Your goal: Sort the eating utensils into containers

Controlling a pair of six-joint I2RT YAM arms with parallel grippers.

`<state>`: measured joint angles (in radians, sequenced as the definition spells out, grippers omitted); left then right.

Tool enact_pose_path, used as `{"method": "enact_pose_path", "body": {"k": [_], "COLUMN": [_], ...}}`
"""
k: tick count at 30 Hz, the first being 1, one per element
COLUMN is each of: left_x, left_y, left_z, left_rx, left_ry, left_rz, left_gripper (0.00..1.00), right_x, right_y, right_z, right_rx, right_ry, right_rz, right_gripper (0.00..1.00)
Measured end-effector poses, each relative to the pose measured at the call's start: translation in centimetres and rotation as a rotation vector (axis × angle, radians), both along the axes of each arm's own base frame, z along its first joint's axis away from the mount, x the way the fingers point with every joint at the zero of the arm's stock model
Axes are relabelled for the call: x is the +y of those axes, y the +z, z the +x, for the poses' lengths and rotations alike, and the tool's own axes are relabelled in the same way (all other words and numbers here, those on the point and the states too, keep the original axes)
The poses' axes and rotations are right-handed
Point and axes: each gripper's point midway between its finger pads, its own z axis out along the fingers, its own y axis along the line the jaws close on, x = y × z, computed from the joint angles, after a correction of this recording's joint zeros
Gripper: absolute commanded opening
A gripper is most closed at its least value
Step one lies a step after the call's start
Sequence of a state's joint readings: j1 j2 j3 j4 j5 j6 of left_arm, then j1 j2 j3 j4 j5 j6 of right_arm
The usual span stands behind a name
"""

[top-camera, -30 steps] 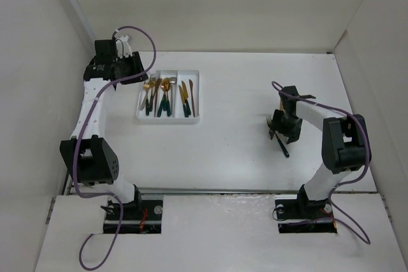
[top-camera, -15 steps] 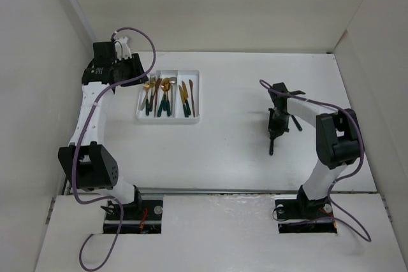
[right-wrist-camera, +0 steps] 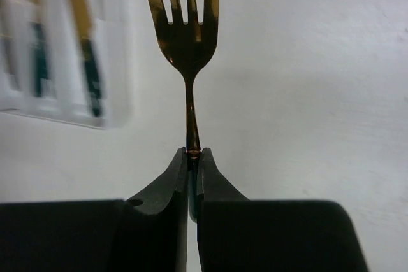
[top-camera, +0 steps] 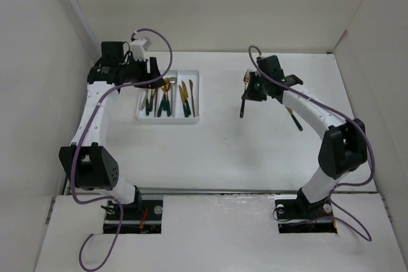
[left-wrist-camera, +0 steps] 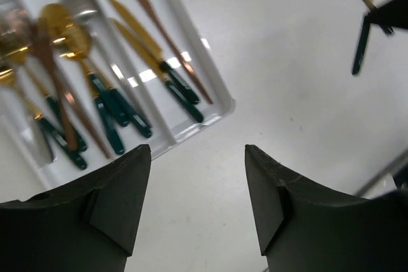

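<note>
My right gripper (top-camera: 254, 88) is shut on a gold fork (right-wrist-camera: 188, 36) with a dark green handle (top-camera: 243, 107), held above the table right of the white tray (top-camera: 167, 120). The tines point away from the jaws, which pinch the neck (right-wrist-camera: 192, 148). The tray's three compartments hold several gold and green utensils (left-wrist-camera: 121, 87). My left gripper (left-wrist-camera: 196, 151) hovers open over the tray's far left end, nothing between its fingers. From the left wrist view the held fork (left-wrist-camera: 361, 42) shows at the top right.
One more green-handled utensil (top-camera: 294, 119) lies on the table under my right forearm. White walls close in the table on the left, back and right. The blurred tray (right-wrist-camera: 108, 49) sits left of the fork in the right wrist view.
My right gripper shut on the fork, lifted it and carried it up and left toward the tray. My left gripper shifted right over the tray's far left end and opened wider.
</note>
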<state>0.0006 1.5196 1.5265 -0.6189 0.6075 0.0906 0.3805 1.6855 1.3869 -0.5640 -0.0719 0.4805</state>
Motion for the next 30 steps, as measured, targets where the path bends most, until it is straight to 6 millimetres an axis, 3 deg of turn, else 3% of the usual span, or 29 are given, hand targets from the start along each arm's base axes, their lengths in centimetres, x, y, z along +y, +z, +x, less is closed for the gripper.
{"method": "enact_pose_path", "body": {"k": [6,9,11,15,24,25,26,27,30], "left_x": [-7.6,-11.1,-12.6,-13.7,-14.9,-15.0,-15.1,-15.1,-15.3], "left_y": [0.1,0.5,0.8,0.9,-1.0,-1.2,-1.2,-1.4,-1.6], "left_z": [-3.5,-5.0,-5.4,-4.8,-3.5,-3.4,-3.3,-3.2,-3.0], "left_rx": [-0.037,-0.044,-0.042,-0.038,0.02,0.022,0.024,0.028,0.051], "left_ry": [-0.33,-0.452,-0.502,-0.528,-0.515,-0.515,-0.514,-0.511,-0.496], "left_rz": [-0.012,-0.04,-0.068,-0.102,-0.123,-0.125,-0.125,-0.126,-0.142], "left_gripper": [0.63,0.64,0.66,0.68,0.65,0.55,0.55,0.36,0.08], "right_x": [7.6,10.8,12.2,13.9,16.7,16.9,17.0,17.2,17.5], "right_y": [11.2,14.7,15.9,15.9,13.2,13.1,13.1,13.2,13.6], "right_z": [1.5,1.0,0.7,0.3,-0.1,-0.2,-0.2,-0.1,-0.1], "right_rx": [-0.273,-0.321,-0.332,-0.3,-0.207,-0.2,-0.201,-0.2,-0.205], "right_ry": [0.06,0.112,0.137,0.163,0.199,0.203,0.206,0.208,0.218], "right_rz": [0.289,0.393,0.44,0.489,0.514,0.517,0.52,0.523,0.533], "right_gripper": [0.0,0.0,0.0,0.0,0.0,0.0,0.0,0.0,0.0]}}
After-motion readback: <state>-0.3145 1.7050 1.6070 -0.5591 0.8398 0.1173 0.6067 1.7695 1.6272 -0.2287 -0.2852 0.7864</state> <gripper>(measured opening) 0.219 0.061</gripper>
